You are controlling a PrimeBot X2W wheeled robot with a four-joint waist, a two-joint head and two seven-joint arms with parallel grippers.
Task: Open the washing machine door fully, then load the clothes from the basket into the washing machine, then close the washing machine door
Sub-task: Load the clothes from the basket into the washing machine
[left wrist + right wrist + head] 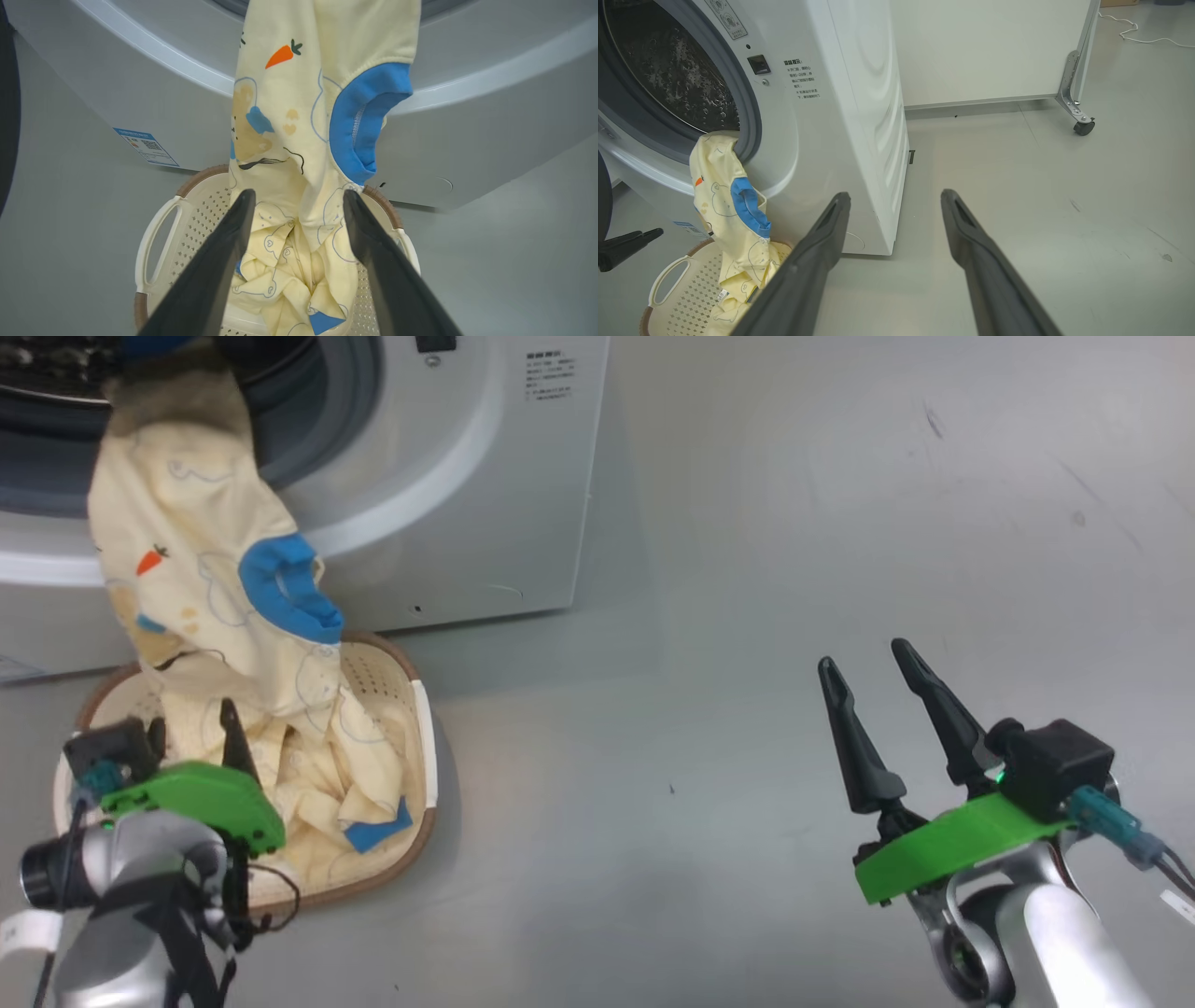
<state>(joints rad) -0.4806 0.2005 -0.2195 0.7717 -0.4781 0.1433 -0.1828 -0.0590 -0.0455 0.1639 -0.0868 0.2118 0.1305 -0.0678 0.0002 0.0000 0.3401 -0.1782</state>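
The washing machine (467,476) stands at the upper left with its opening uncovered and the steel drum (677,70) showing. A black edge at the far left of the left wrist view looks like the washing machine door (7,116), swung aside. The clothes (205,551), cream fabric with blue cuffs, hang from the opening's lower lip down into the basket (425,728) on the floor in front. My left gripper (193,719) is open just above the basket, its fingers either side of the hanging fabric (289,140) without gripping it. My right gripper (864,655) is open over bare floor, far to the right.
A blue sticker (147,147) sits low on the washer's front. Behind the machine's right side stands a white panel on a castor (1083,126), with a white cable (1134,35) on the floor beyond. Grey floor spreads to the right of the washer.
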